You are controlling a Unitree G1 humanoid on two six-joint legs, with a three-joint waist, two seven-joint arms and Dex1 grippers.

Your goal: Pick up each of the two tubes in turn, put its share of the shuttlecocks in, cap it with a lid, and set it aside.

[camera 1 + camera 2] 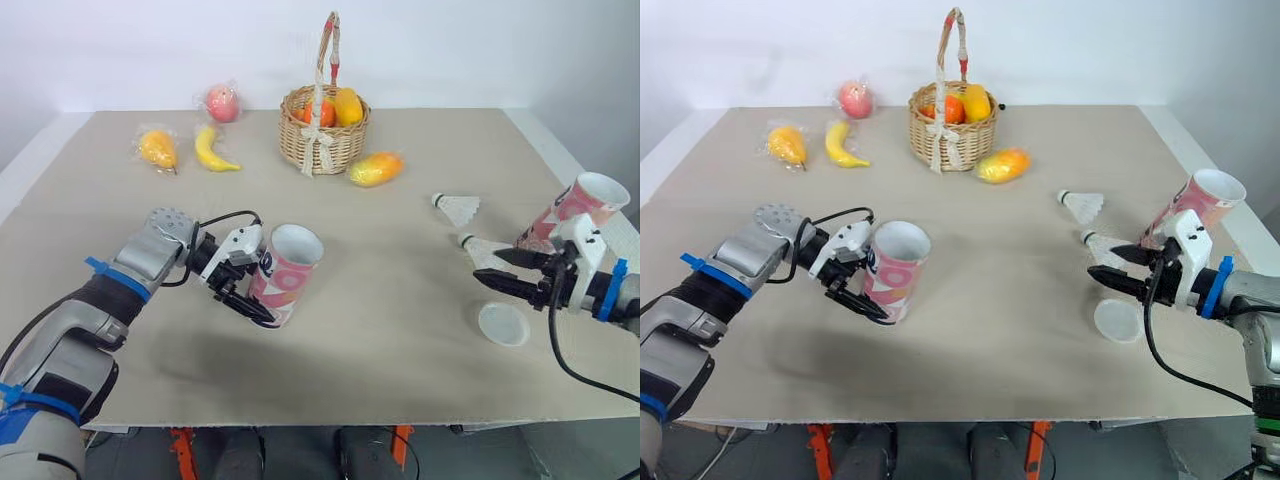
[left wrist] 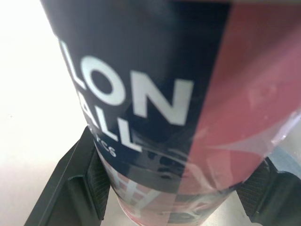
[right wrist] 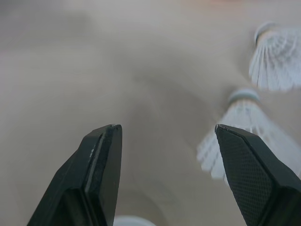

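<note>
Pink and navy, the tube [image 1: 288, 270] is sitting clamped between the two fingers of the left gripper [image 1: 255, 287], on your side of the basket [image 1: 322, 132] and a little to its left. It is leaning with its open mouth turned up and to the right. The right gripper [image 1: 490, 268] is hovering well right of the basket and nearer you, fingers spread wide and holding nothing, tips just beside the near shuttlecock [image 1: 482, 248].

You are, I judge, going for that first shuttlecock. Be closing on the cork end or low on the skirt (feathers crush easily), and be keeping the tube tipped towards the incoming hand so the cork is leading in. The far shuttlecock [image 1: 458, 208] is lying a little closer to the basket than the near one. The lid [image 1: 503, 325] is resting further out from the basket, nearest you.

As for containers, the held tube is showing a white inside with no shuttlecock in sight, though its bottom is hidden. The second tube [image 1: 575, 208] is standing far right of the basket, and its contents are not showing. The basket is holding fruit [image 1: 347, 105].
</note>
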